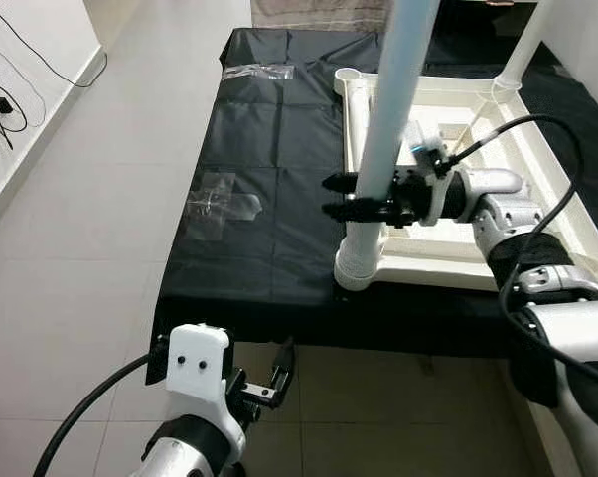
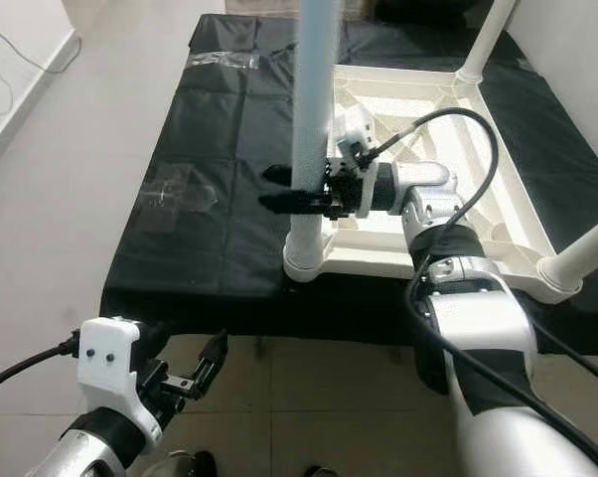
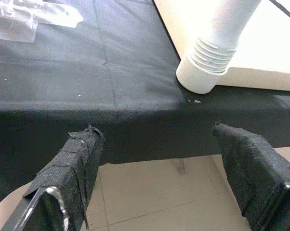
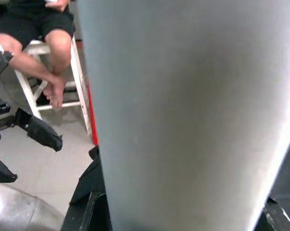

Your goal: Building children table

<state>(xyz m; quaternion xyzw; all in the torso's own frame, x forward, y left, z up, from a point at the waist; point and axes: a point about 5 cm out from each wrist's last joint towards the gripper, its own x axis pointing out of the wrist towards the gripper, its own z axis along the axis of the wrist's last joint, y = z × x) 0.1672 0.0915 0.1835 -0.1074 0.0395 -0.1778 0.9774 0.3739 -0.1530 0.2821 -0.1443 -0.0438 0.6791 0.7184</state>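
A white children's table (image 1: 448, 266) lies upside down on a black-covered platform (image 1: 269, 238). A pale table leg (image 1: 393, 89) stands upright in its near left corner socket, its ribbed base (image 3: 207, 62) resting at the platform's front edge. My right gripper (image 1: 331, 197) is shut on this leg low down, one finger on each side; the leg (image 4: 183, 110) looms close in the right wrist view. My left gripper (image 1: 264, 383) hangs open in front of and higher than the platform's front edge, its fingers (image 3: 72, 183) holding nothing.
Two more legs stand on the table, far right (image 2: 483, 40) and near right (image 2: 582, 258). A clear plastic bag (image 1: 220, 199) lies on the cloth. Cables (image 1: 1, 99) trail along the left wall. A person (image 4: 34, 43) sits on a white chair.
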